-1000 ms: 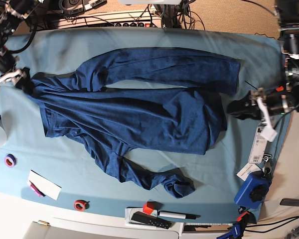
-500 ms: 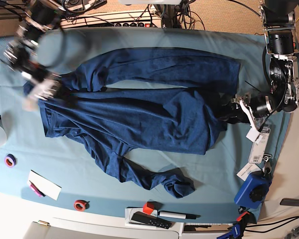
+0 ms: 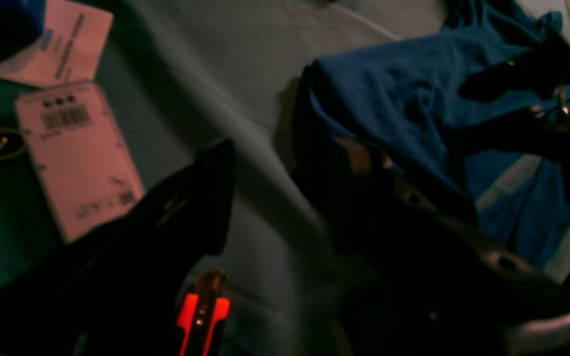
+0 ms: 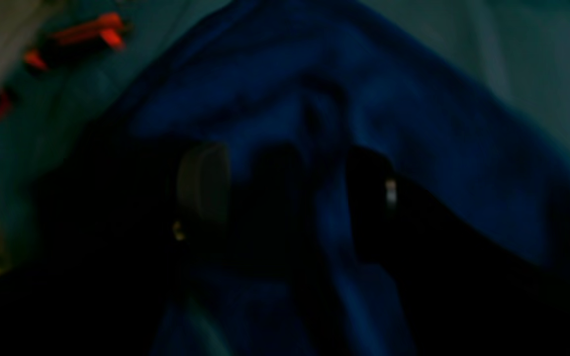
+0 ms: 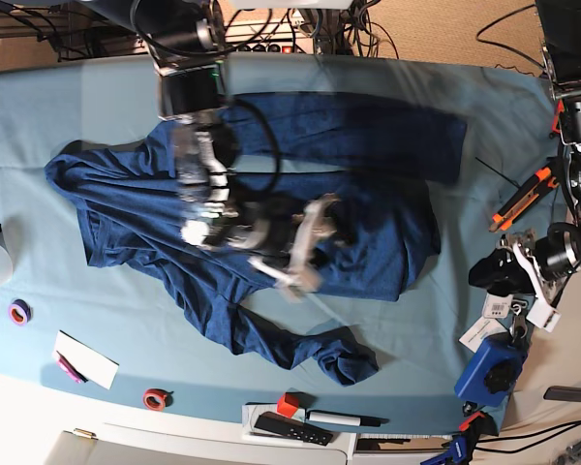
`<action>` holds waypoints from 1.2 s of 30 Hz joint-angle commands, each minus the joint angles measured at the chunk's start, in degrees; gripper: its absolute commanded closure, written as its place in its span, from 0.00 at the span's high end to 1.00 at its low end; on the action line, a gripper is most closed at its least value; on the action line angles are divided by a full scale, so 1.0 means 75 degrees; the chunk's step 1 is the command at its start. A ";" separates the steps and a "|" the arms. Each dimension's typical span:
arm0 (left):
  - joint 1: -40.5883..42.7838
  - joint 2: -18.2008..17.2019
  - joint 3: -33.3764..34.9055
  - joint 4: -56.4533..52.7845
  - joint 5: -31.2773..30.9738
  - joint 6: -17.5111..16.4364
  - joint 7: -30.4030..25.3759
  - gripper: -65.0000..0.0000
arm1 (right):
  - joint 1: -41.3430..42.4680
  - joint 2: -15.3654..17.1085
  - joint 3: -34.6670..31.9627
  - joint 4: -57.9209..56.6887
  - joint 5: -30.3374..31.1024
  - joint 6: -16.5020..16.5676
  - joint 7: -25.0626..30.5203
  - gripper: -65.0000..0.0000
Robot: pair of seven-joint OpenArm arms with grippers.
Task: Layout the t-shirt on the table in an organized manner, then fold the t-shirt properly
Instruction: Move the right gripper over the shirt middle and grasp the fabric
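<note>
The dark navy t-shirt (image 5: 271, 208) lies spread and wrinkled across the teal-covered table (image 5: 97, 97), one sleeve along the far side and the other trailing toward the near edge. My right gripper (image 5: 315, 242) hovers over the shirt's middle, motion-blurred. In the right wrist view the right gripper (image 4: 290, 188) stands open with navy fabric (image 4: 413, 123) beneath and between its fingers (image 4: 203, 183). My left gripper (image 5: 494, 271) is off the shirt, by the table's right edge. In the left wrist view the left gripper (image 3: 285, 163) is open over bare cloth, just beside the shirt's edge (image 3: 389, 99).
Paper tags (image 5: 499, 310) and a blue object (image 5: 492, 373) lie near the left gripper, and an orange-black tool (image 5: 523, 197) beyond it. Along the near edge sit a purple tape roll (image 5: 19, 312), white paper (image 5: 85, 358), a red ring (image 5: 156, 398), a red cube (image 5: 289, 404) and a black remote (image 5: 292, 428).
The right arm swung from the shirt's far left edge to over its middle. The left gripper pulled back from the shirt's right edge toward the tags.
</note>
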 commanded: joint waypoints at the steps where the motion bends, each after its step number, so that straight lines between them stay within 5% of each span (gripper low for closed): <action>1: -0.0137 -0.0128 -0.0041 0.0099 -0.0192 -0.0060 -0.0114 0.47 | 0.0216 -0.0090 -0.0236 0.0099 -0.0268 -0.0303 0.0437 0.55; 5: -0.0058 -0.0099 -0.0041 0.0099 -0.0224 -0.0060 -0.0117 0.47 | 0.0251 -0.0361 -0.1003 0.0055 -0.1113 -0.0935 0.0729 0.55; 9: -0.0079 -0.0064 -0.0041 0.0099 -0.0329 -0.0060 -0.0117 0.47 | 0.0254 -0.0455 -0.1195 -0.0662 -0.1221 -0.1075 0.0825 0.55; 11: -0.0082 -0.0067 -0.0041 0.0099 -0.0341 -0.0060 -0.0117 0.47 | 0.0259 -0.0455 -0.1192 -0.1212 -0.1326 -0.1084 0.0863 0.38; 13: -0.0082 -0.0061 -0.0041 0.0099 -0.0347 -0.0060 -0.0119 0.47 | 0.0259 -0.0455 -0.1180 -0.1568 -0.1711 -0.1084 0.0877 0.03; 14: -0.0082 -0.0055 -0.0041 0.0099 -0.0358 -0.0060 -0.0119 0.47 | 0.0256 -0.0449 -0.1151 -0.1609 -0.1897 -0.1084 0.0868 0.00; 29: 0.0099 0.0673 0.0050 0.0099 -0.0571 -0.0060 0.0350 0.47 | 0.0504 -0.0449 -0.0300 0.0976 -0.1553 -0.1116 -0.0577 0.00; 36: 0.0210 0.1250 0.1311 0.0099 0.0157 -0.0060 -0.0189 0.49 | 0.0481 -0.0446 -0.0300 0.0973 -0.1553 -0.1122 -0.1405 0.00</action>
